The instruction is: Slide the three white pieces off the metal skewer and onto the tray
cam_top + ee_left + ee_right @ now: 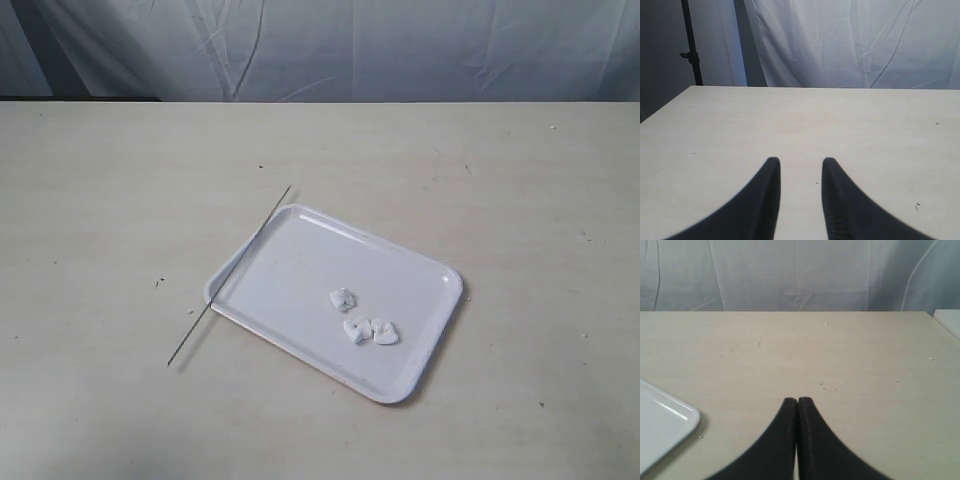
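The white tray [300, 275] lies at the table's middle, turned at an angle. Three white pieces rest on it: one [343, 298] alone, and two side by side [356, 330] [385, 333] just below it. The metal skewer [228, 277] lies bare along the tray's left rim, partly on the rim and partly on the table. Neither arm shows in the exterior view. My left gripper [801, 162] hangs open over bare table with nothing between its fingers. My right gripper [798, 401] is shut and empty, with a corner of the tray [665, 422] off to its side.
A pale wooden table [520, 180] fills the scene, backed by a white cloth curtain [400, 45]. A dark stand pole [690, 42] rises past the table's far corner in the left wrist view. A white object's edge [950, 320] sits at the table's border in the right wrist view.
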